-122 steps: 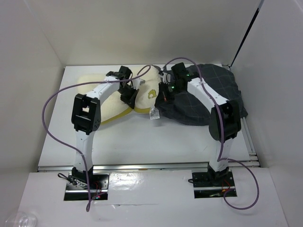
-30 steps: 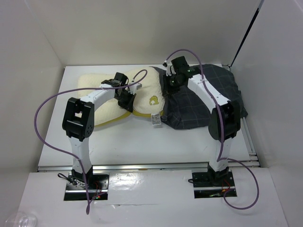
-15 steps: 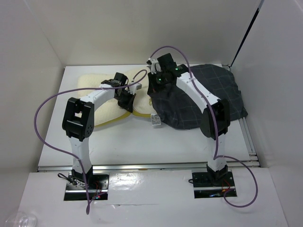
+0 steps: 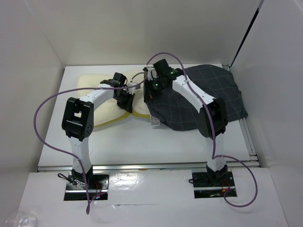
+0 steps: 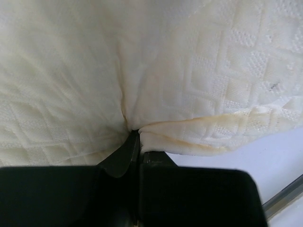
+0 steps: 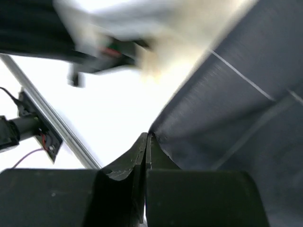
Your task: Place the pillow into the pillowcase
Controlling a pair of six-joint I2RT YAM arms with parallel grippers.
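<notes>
The cream-white pillow [image 4: 102, 101] with yellow piping lies at the back left of the table; its right part is under the dark grid-patterned pillowcase [image 4: 199, 101]. My left gripper [image 4: 127, 100] is shut on a pinched fold of the pillow [image 5: 189, 94], with its jaws closed on the fabric. My right gripper [image 4: 151, 90] is shut on the pillowcase's left edge [image 6: 236, 109] and holds it over the pillow's right part. The pillow's emblem is hidden; its white tag [image 4: 154, 121] sticks out under the case.
White walls enclose the table on the left, back and right. A metal rail [image 4: 142, 165] runs along the near edge. Purple cables loop over both arms. The left arm [image 4: 87, 109] crosses over the pillow.
My right gripper has pulled the pillowcase edge leftward over the pillow, covering the emblem and more of the pillow's right part. My left gripper has kept its hold.
</notes>
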